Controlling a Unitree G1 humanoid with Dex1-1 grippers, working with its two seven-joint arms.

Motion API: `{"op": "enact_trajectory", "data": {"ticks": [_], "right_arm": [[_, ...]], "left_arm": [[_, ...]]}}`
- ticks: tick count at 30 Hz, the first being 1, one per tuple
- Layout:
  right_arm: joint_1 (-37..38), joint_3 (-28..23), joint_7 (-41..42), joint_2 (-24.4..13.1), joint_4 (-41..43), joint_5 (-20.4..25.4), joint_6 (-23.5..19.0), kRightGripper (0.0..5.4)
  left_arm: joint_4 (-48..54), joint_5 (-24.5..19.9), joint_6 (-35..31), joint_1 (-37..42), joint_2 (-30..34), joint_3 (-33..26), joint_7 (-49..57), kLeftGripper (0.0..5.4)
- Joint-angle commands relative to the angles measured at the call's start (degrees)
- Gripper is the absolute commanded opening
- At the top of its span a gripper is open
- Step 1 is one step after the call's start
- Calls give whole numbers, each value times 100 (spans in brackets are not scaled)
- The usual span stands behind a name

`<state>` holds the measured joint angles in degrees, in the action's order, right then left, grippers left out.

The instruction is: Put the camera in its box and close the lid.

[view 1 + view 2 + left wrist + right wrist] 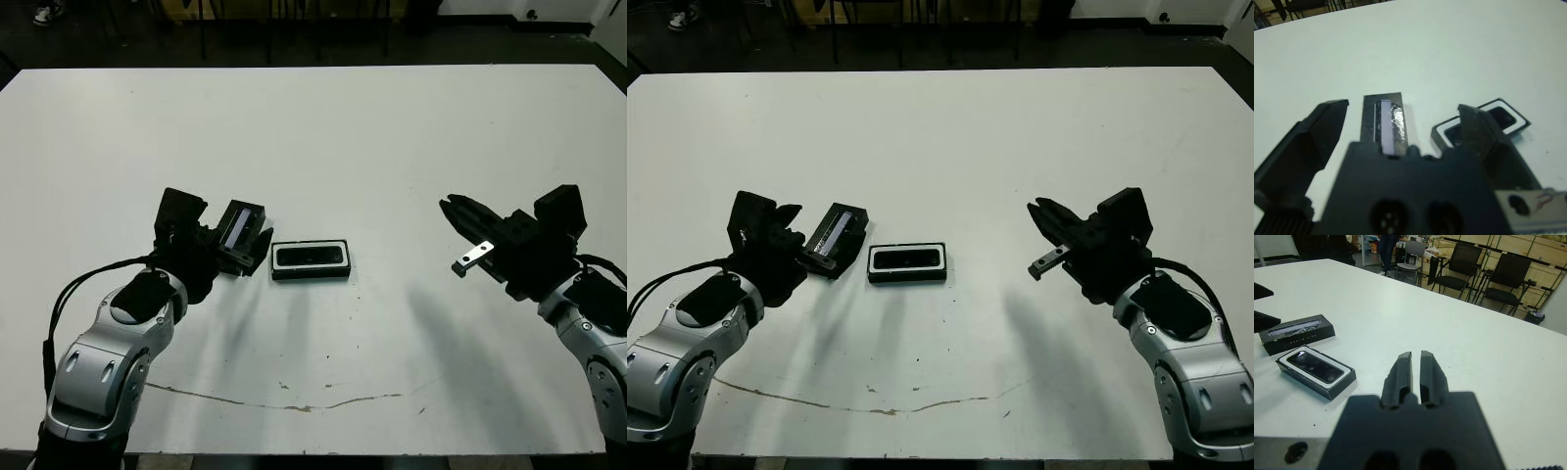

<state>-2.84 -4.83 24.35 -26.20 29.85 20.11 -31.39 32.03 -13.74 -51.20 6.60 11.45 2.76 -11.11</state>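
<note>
The left claw [245,238] spreads around the lid [240,227]; the right claw [1415,373], clenched empty, waits right. Camera [312,257] sits in box [311,272]; a skewed grasp could misalign the lid.

Black camera [312,257] in black-rimmed, white-lined box [311,273]; black lid [241,228], greyish inside; white table [353,137].

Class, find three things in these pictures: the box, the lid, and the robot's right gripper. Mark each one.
box [311,260], left eye view: on the camera-filled hollow's white lining edge.
lid [1297,333], right wrist view: on its side wall.
right gripper [1416,363], right wrist view: between its two fingertips.
</note>
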Motion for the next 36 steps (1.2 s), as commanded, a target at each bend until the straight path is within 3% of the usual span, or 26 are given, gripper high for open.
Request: {"op": "enact_trajectory", "data": {"ticks": [1, 9, 18, 36], "right_arm": [[92, -3, 23, -26, -50, 1, -42, 0], [93, 2, 27, -58, -61, -18, -61, 0], [103, -6, 4, -46, -27, 21, -126, 0], [124, -18, 52, -75, -36, 2, -95, 0]], "left_arm": [[-161, 39, -87, -75, -34, 19, 106, 539], [-482, 216, 132, -21, -200, 18, 379, 539], [-925, 743, 461, 108, -102, 164, 534, 539], [-1454, 748, 410, 386, 26, 118, 203, 539]]}}
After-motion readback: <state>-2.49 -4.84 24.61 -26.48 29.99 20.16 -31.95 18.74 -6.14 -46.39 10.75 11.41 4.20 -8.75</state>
